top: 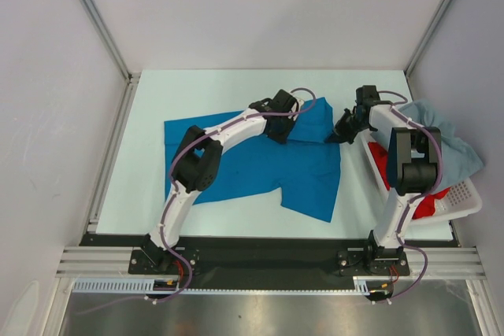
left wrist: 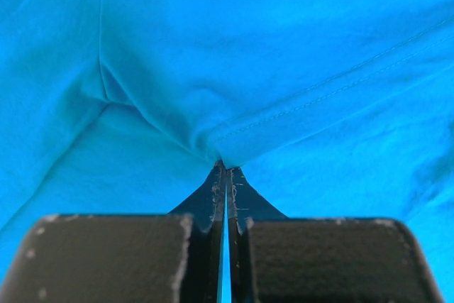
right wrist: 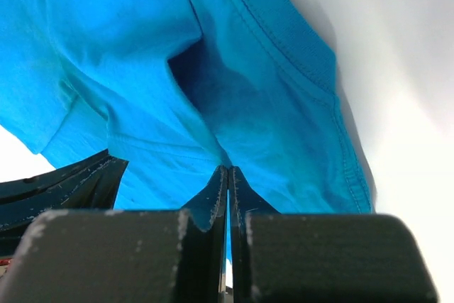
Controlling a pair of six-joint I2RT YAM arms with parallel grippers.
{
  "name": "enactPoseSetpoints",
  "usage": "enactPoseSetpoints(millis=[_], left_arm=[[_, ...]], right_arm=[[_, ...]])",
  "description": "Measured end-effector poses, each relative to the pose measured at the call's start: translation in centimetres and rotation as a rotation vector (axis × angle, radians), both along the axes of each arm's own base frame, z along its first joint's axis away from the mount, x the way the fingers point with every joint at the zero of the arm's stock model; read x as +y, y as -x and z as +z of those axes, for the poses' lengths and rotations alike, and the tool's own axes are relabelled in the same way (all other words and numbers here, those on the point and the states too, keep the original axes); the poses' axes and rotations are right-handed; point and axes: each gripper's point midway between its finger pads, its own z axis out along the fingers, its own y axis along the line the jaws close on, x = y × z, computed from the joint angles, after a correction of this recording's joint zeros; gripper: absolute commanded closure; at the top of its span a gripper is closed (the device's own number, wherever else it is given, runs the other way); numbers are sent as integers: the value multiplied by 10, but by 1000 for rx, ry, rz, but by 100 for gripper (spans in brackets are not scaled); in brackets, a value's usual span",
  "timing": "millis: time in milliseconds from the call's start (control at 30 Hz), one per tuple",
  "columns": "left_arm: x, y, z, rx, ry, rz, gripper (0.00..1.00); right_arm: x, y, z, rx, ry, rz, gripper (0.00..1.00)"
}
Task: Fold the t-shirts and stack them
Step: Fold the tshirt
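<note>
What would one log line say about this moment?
left gripper: shut on bright blue t-shirt | right gripper: shut on same shirt | basket: holds red t-shirt, grey-blue t-shirt

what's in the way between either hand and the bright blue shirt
Nothing visible stands between them. Both hands are shut on the bright blue t-shirt. The left hand pinches a fold near its far edge, and the right hand pinches cloth at its far right edge. In both wrist views the cloth meets the fingertips directly.

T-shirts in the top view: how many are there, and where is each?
3. The bright blue t-shirt lies spread on the table, the pale grey-blue t-shirt drapes over the white basket, the red t-shirt lies inside it. Others may be hidden underneath.
</note>
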Motion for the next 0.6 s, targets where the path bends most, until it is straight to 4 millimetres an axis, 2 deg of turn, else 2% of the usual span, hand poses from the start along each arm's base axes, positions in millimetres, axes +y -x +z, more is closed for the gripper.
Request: enactPoseSetpoints(millis=[133, 400, 600], left_arm=[[4, 4, 4, 8, -5, -9, 99], [6, 4, 25, -14, 12, -13, 95], [11, 11, 18, 17, 3, -17, 92]], right_arm=[[-1, 1, 2, -8, 6, 8, 100], [-1, 6, 2, -5, 10, 18, 100], [1, 8, -1, 0, 11, 26, 100]])
